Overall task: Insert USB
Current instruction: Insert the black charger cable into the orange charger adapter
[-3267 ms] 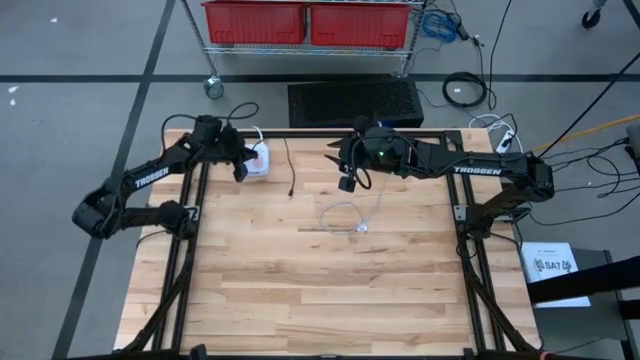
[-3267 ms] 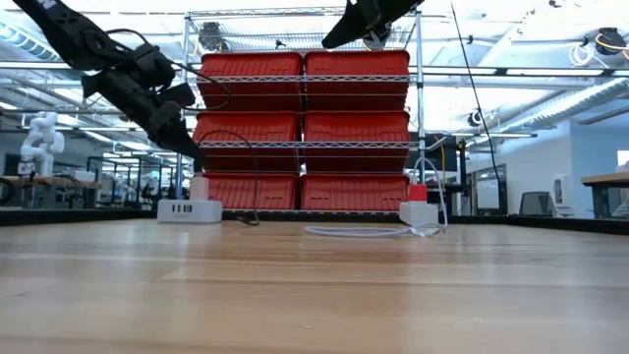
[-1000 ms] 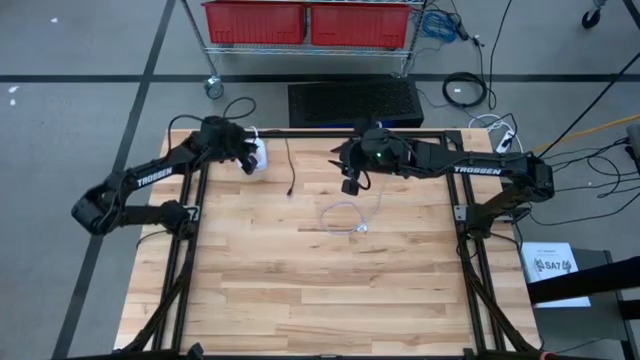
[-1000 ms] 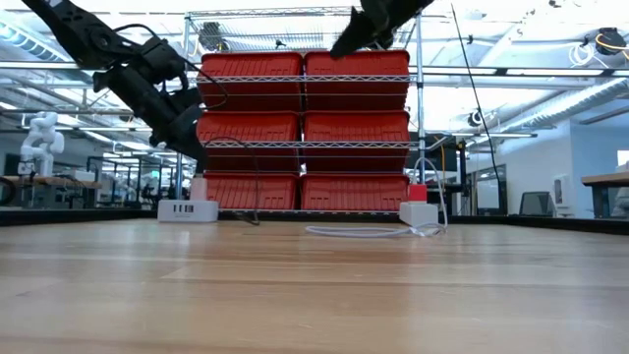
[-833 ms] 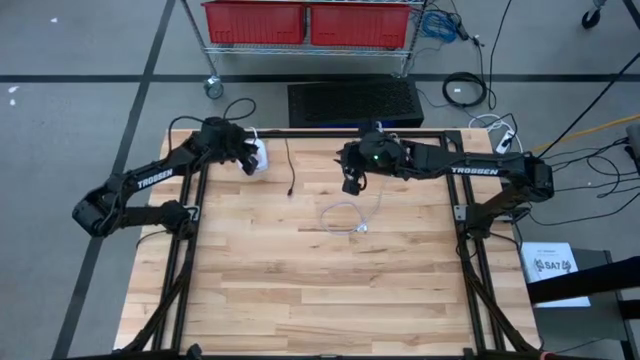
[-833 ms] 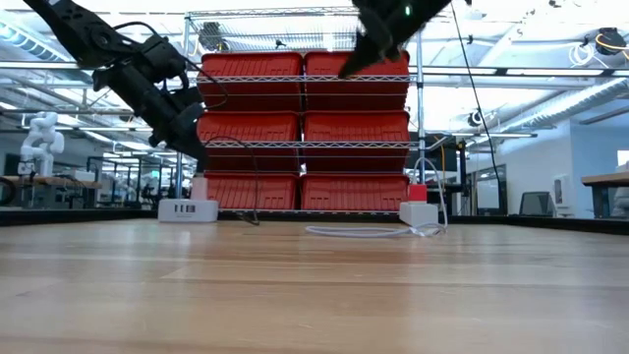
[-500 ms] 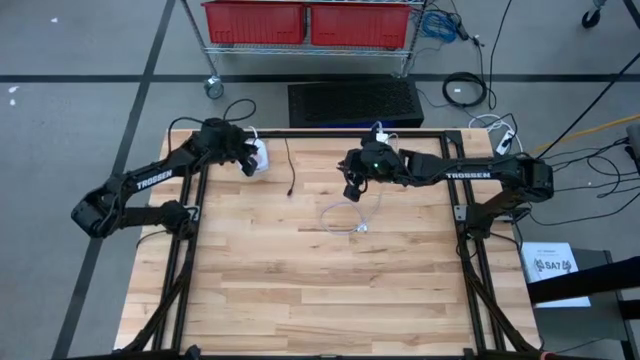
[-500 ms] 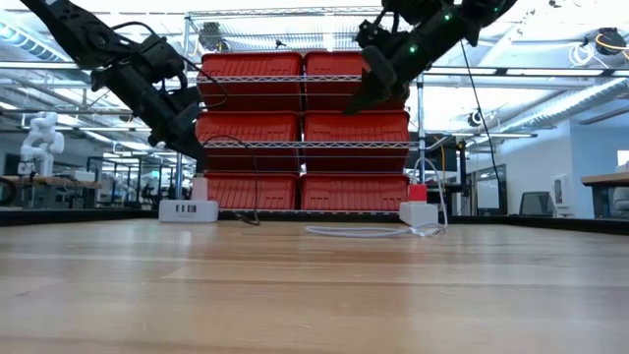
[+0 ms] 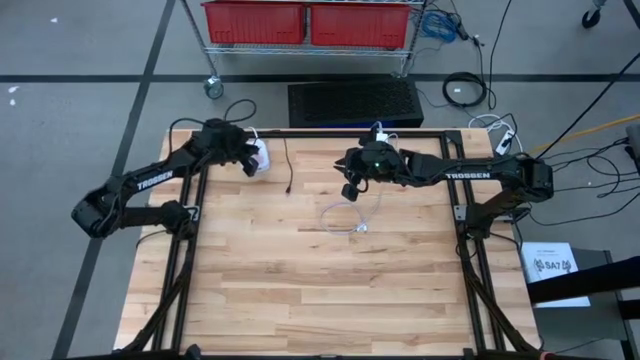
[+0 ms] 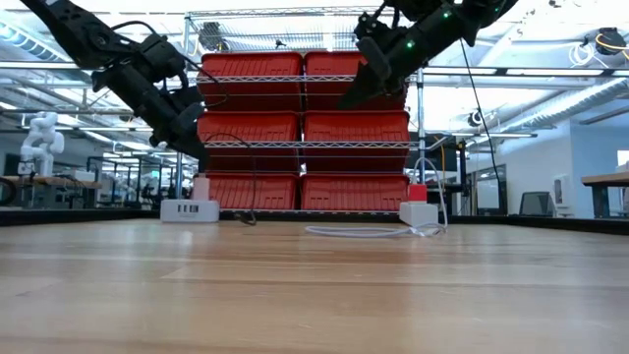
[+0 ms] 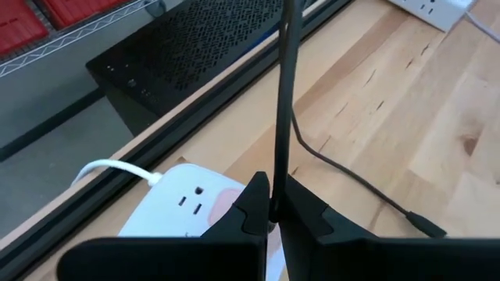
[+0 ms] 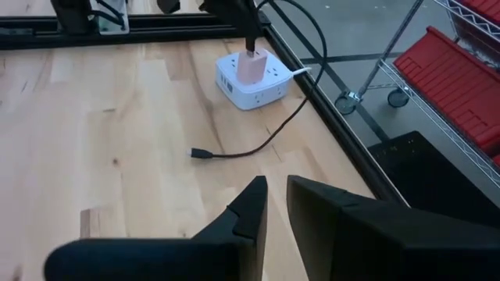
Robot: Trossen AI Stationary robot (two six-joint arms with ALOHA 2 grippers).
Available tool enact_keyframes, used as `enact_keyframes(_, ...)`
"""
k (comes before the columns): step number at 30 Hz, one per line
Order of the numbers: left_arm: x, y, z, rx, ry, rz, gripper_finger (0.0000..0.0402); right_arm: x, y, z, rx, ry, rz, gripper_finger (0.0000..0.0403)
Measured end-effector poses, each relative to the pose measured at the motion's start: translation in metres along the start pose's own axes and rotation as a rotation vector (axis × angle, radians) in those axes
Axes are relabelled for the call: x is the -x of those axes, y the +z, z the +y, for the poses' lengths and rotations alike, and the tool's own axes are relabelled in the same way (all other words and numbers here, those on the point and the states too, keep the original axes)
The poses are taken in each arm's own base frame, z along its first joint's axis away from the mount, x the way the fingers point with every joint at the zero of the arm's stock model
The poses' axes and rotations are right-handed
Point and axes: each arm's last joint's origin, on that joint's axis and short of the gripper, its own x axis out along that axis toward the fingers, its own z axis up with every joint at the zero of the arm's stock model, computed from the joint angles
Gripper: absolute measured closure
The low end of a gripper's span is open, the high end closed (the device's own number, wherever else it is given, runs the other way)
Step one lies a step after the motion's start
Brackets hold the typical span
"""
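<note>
A white power strip [image 9: 260, 155] [image 12: 254, 86] lies flat at the table's far left edge, with a pink adapter [image 12: 251, 67] [image 11: 223, 201] standing in its top. My left gripper [image 9: 247, 163] [image 11: 273, 195] [image 12: 250, 31] hovers right over that adapter, shut on a thin black cable [image 11: 283, 86]. The cable's free plug end [image 9: 291, 192] [image 12: 197, 154] [image 11: 422, 225] lies on the wood. My right gripper [image 9: 350, 189] [image 12: 275, 195] [image 10: 352, 95] hangs shut and empty in the air above the table's far middle. My left gripper pinches the black cable [image 11: 277, 168] between its two fingers just above the pink adapter, slanting down from above. From the fingertips the cable runs on straight, then loops down to the table. The fingers hide the cable's end at the adapter.
A coiled white cable [image 9: 343, 216] [image 10: 369, 231] lies on the wood near the table's middle, leading to a second white strip [image 10: 418, 211] at the far edge. Red bins on a wire rack [image 10: 305, 128] stand beyond the table. The near half of the tabletop [image 9: 320, 300] is bare wood.
My right gripper has come down lower over the table's far middle, with its wrist drawn a little toward the near edge. The left gripper, the power strip and the cables have stayed where they were.
</note>
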Motion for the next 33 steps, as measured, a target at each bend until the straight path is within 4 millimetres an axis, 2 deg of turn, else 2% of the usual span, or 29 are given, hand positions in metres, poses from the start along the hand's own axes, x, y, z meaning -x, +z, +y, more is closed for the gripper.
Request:
enact_keyframes(12, 0.001, 0.007, 0.001, -0.015, 0.002, -0.055, 0.0386, 0.000, 0.000, 0.000, -0.001, 0.000, 0.001, 0.0359)
enact_keyframes(19, 0.006, 0.026, 0.001, 0.000, -0.037, -0.141, 0.0386, 0.000, 0.000, 0.000, -0.005, 0.000, 0.001, 0.0355)
enact_keyframes(26, 0.005, 0.035, -0.012, 0.160, -0.149, -0.288, 0.0386, -0.003, 0.003, 0.005, -0.052, 0.046, -0.046, 0.0287)
enact_keyframes(29, 0.005, 0.041, -0.024, 0.215, -0.218, -0.386, 0.0386, -0.013, 0.003, 0.019, -0.021, 0.026, -0.085, 0.0255)
enact_keyframes(33, 0.005, 0.045, -0.042, 0.265, -0.262, -0.473, 0.0386, -0.026, 0.007, 0.038, 0.004, -0.087, -0.208, 0.0228)
